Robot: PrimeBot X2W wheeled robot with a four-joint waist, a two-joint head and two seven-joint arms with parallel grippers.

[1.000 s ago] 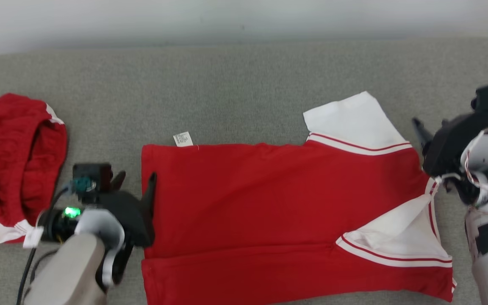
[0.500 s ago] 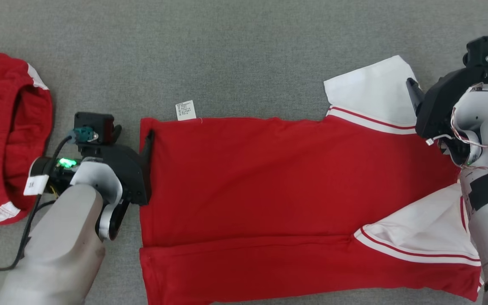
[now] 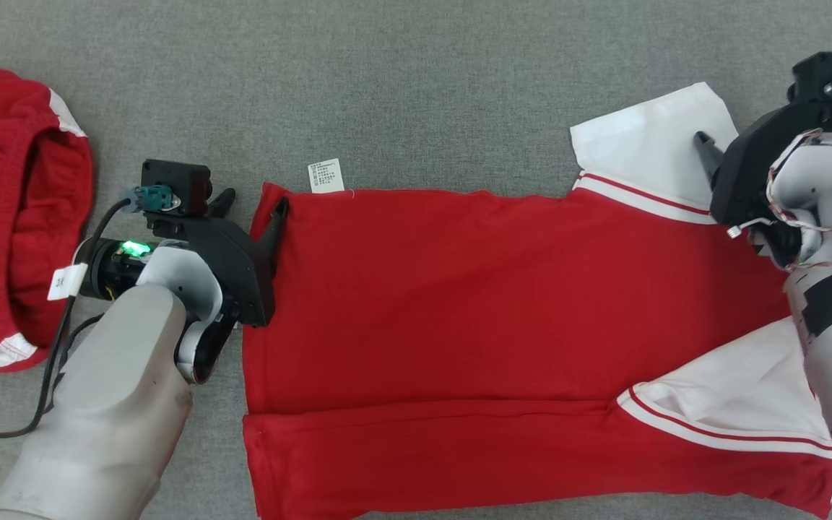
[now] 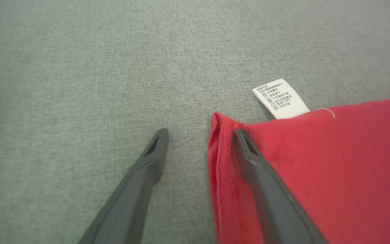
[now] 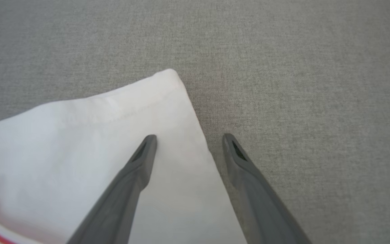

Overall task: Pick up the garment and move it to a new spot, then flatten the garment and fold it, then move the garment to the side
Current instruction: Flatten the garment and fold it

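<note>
As left fingers point(image 4: 151, 159) straddle garment point(image 3: 459, 303) hem corner, right fingers point(image 5: 137, 162) straddle sleeve point(image 5: 80, 135) edge, both spread, empty

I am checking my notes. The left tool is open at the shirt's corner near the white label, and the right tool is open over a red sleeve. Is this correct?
Not quite: the sleeve under the right tool is white, not red; the right wrist view shows it. The left tool is indeed open at the corner of the shirt near the white label.
</note>
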